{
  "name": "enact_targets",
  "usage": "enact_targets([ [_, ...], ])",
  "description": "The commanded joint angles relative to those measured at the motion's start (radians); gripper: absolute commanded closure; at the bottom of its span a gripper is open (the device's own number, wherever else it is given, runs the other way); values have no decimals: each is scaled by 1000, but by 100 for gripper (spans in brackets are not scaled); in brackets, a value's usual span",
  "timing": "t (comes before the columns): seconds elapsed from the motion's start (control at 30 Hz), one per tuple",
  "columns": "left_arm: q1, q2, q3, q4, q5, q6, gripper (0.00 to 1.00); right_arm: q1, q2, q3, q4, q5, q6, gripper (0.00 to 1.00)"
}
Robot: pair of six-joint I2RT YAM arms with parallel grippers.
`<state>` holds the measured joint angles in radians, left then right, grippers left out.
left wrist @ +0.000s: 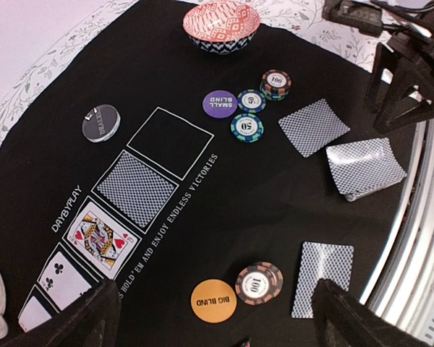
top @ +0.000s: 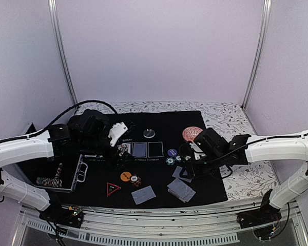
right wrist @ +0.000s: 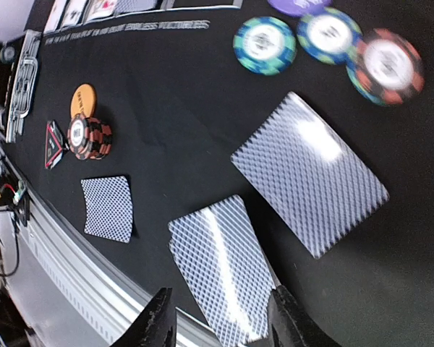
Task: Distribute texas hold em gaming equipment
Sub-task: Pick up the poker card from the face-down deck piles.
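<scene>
One card [right wrist: 311, 173] lies beyond your half-open, empty right pincer [right wrist: 220, 311], which hovers over the deck [right wrist: 213, 260] to deal the next.

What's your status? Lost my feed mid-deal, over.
Left gripper open, empty. Right gripper open, hovering over the card deck. Single card face down beside it. Nothing blocking.
</scene>
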<state>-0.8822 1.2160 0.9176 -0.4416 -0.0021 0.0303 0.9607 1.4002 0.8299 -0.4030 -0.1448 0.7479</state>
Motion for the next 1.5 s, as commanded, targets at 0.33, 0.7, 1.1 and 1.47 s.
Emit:
enact_targets([
  [0.33,13,10,-23,6,31,17,6,-103,290,159,78,-256,-482,48],
  [0.7,13,23,-26,3,40,25,6,-104,385,170,111,-290,-499,62],
  [1.1,13,33,-28,1,42,29,6,-107,368,161,116,-288,-493,96],
  [1.47,14,42,-25,0,44,33,6,-110,310,172,108,-301,-496,98],
])
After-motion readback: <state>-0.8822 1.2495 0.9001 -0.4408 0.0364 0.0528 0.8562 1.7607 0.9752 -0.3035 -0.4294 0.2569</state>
